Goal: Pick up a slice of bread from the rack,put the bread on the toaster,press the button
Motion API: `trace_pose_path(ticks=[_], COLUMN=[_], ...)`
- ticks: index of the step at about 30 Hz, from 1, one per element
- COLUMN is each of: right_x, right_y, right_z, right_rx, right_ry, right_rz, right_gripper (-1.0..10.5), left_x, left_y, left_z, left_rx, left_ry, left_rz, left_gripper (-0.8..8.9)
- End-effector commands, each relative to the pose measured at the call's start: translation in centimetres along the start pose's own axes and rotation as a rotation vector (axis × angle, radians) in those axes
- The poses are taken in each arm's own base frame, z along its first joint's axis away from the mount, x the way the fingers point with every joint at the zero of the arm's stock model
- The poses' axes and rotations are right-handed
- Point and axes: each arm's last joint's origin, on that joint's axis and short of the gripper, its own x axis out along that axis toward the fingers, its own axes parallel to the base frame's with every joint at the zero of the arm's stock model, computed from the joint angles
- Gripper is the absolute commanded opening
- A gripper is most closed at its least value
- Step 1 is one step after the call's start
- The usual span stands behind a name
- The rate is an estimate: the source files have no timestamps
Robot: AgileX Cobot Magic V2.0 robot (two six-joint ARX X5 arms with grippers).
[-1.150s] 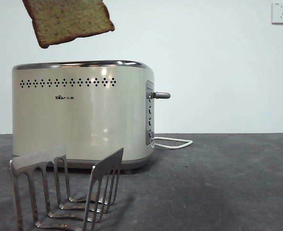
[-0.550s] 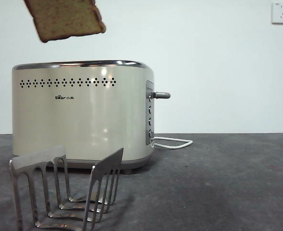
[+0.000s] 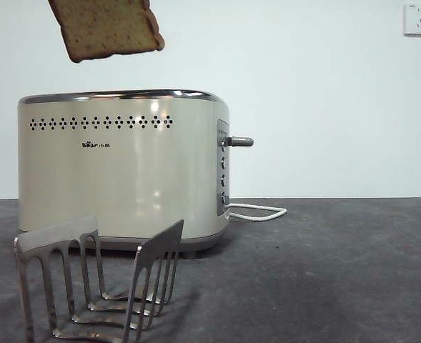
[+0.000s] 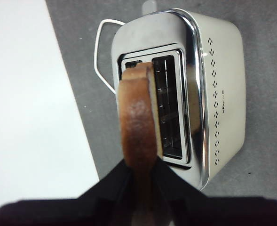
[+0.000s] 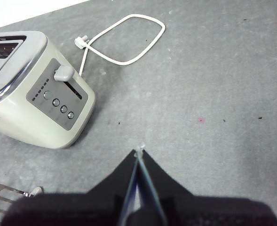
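The slice of bread (image 3: 109,27) hangs tilted above the left half of the cream toaster (image 3: 121,168), a clear gap below its lower edge. In the left wrist view my left gripper (image 4: 139,174) is shut on the slice of bread (image 4: 137,117), crust edge toward the camera, above the toaster's slots (image 4: 169,106). The grey lever button (image 3: 240,141) sticks out of the toaster's side panel, raised. My right gripper (image 5: 138,153) is shut and empty over bare table, to the side of the button (image 5: 64,73). The silver rack (image 3: 99,279) stands empty in front of the toaster.
A white power cord (image 3: 259,212) loops on the table beside the toaster, also visible as a cord (image 5: 124,40) in the right wrist view. A wall socket (image 3: 418,18) sits high at the back right. Grey table (image 3: 324,271) stretches to the right.
The slice has shifted slightly right over the toaster and turned a little, staying at about the same height. Toaster, rack and lever are unchanged.
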Motion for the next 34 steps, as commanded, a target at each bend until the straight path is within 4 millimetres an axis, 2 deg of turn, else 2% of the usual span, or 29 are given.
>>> trace_pose_path(ticks=[1,13,34], right_x=[-0.1,-0.1,-0.1], right_y=[0.1,0.0,0.0], right_z=[0.1,-0.1,-0.2], right_rx=[-0.013,-0.028,-0.080], right_ry=[-0.009,0.018,0.024], right_rz=[0.005,-0.001,-0.005], right_gripper=[0.0,0.0,0.0], left_x=[0.8,4.1,8.6], left_y=[0.3,0.7,1.4], left_z=[0.1,0.8,-0.1], left_rx=[0.010,0.009,-0.027], left_ry=[0.004,0.027,0.070], left_rz=[-0.013,-0.106,-0.198], left_gripper=[-0.04,-0.04,-0.04])
